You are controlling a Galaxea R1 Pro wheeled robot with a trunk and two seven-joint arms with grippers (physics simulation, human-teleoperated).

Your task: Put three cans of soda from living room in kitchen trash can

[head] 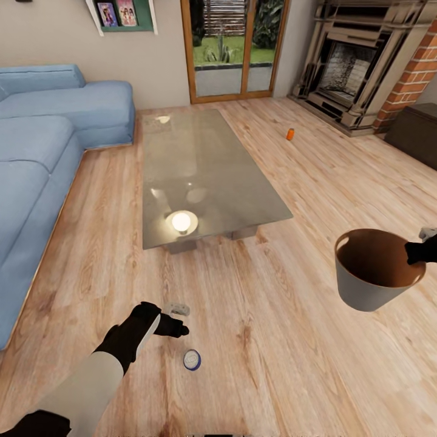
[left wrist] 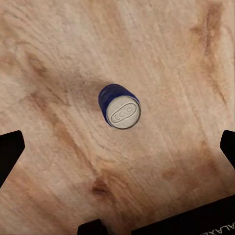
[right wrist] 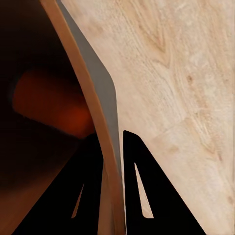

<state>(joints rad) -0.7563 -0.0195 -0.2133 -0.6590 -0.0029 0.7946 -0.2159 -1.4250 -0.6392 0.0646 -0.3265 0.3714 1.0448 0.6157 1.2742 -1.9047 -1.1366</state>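
Note:
A dark blue soda can (head: 192, 360) stands upright on the wood floor just right of my left gripper (head: 181, 320). Seen from above, the same can (left wrist: 120, 108) lies between the widely spread fingertips (left wrist: 10, 152) of the open left gripper (left wrist: 117, 149), which hangs above it without touching. An orange-red can (head: 290, 134) stands far off on the floor near the fireplace. My right gripper (head: 419, 252) is shut on the rim of the trash can (head: 370, 285), holding it in the air. Its fingers (right wrist: 142, 191) pinch the bin's wall (right wrist: 100, 83). A blurred orange-red shape (right wrist: 49, 103) shows inside the bin.
A glass coffee table (head: 206, 170) stands ahead in the middle. The blue corner sofa (head: 42, 152) runs along the left. The fireplace (head: 355, 67) with its brick chimney (head: 413, 79) and a dark cabinet (head: 419, 133) are at the far right.

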